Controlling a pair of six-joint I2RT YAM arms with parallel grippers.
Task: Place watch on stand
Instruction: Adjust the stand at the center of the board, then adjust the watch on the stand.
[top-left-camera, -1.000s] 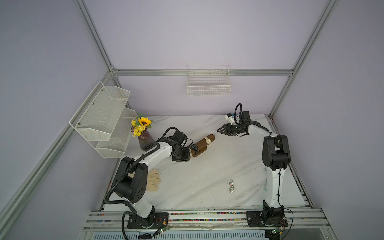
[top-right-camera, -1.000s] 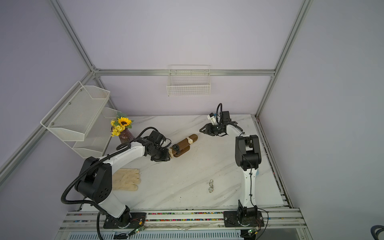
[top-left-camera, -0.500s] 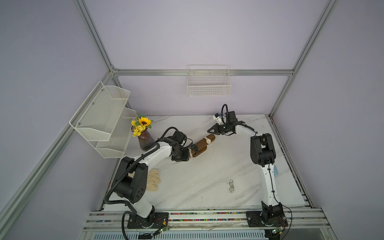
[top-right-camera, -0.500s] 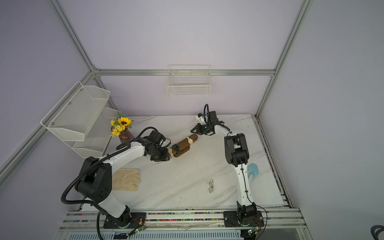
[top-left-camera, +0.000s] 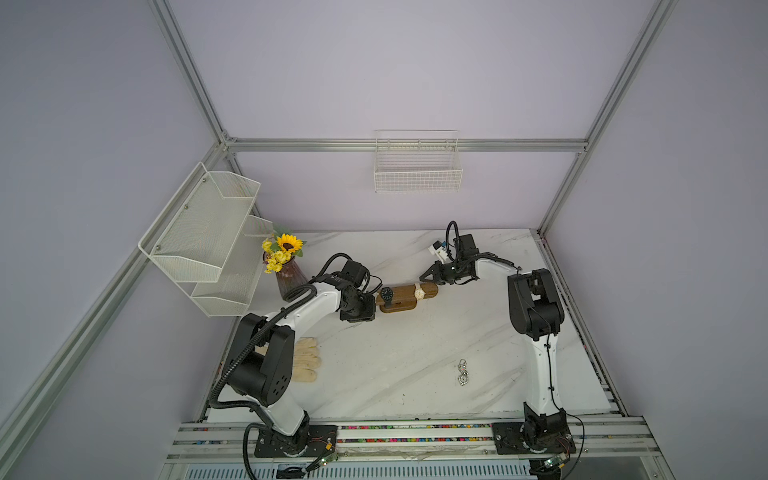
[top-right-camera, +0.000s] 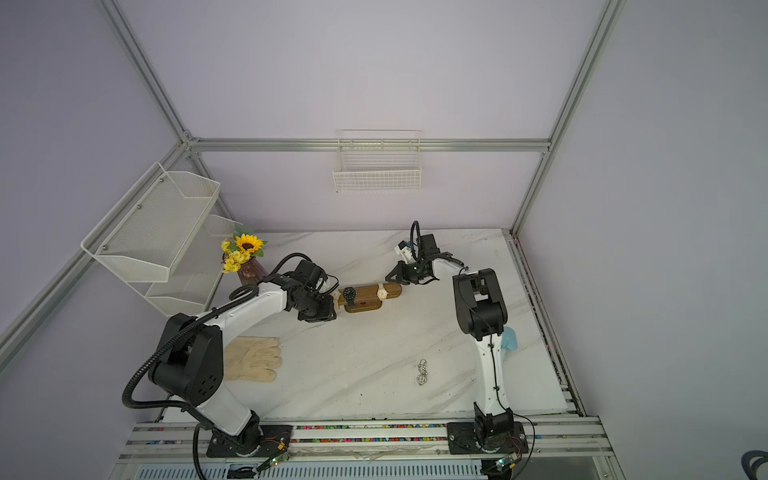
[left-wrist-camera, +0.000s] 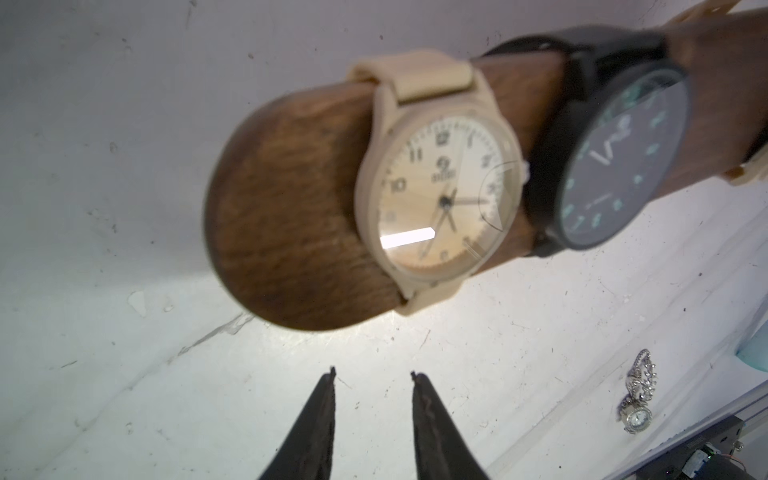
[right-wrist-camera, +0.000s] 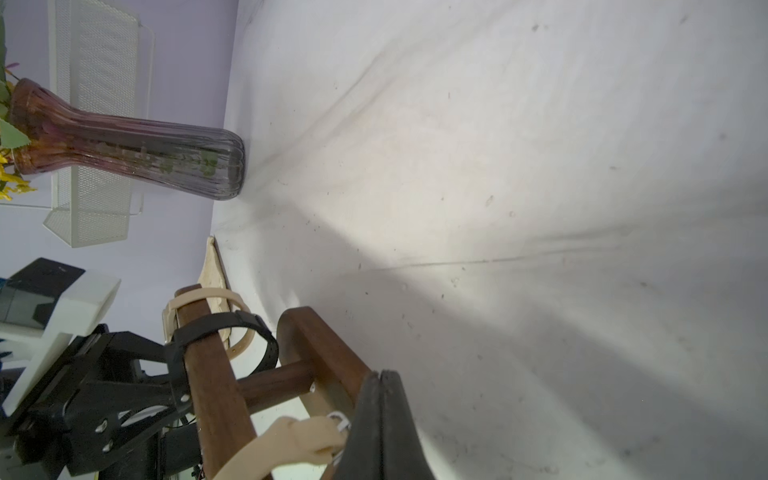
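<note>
The brown wooden stand (top-left-camera: 402, 294) (top-right-camera: 365, 296) stands mid-table at the back. Its bar carries a beige watch (left-wrist-camera: 440, 195) at the rounded end, a black watch (left-wrist-camera: 623, 166) (top-left-camera: 386, 293) beside it, and another beige watch (top-left-camera: 419, 293) (right-wrist-camera: 291, 444) near the far end. My left gripper (left-wrist-camera: 372, 374) (top-left-camera: 371, 302) is open just off the bar's left end, with nothing between its fingers. My right gripper (right-wrist-camera: 380, 374) (top-left-camera: 424, 277) is shut at the bar's right end, with that watch's buckle against one finger. A small silver watch (top-left-camera: 462, 373) (left-wrist-camera: 638, 399) lies loose at the front right.
A vase of sunflowers (top-left-camera: 286, 270) stands behind the left arm. Cream gloves (top-right-camera: 251, 363) lie at the front left. A white mesh shelf (top-left-camera: 203, 237) hangs on the left wall and a wire basket (top-left-camera: 417, 168) on the back wall. Something teal (top-right-camera: 509, 338) shows behind the right arm.
My right arm has swung left and down to the stand's right end, and its gripper has closed. The left arm has not moved, but the stand has turned from a slant to lie straight across.
</note>
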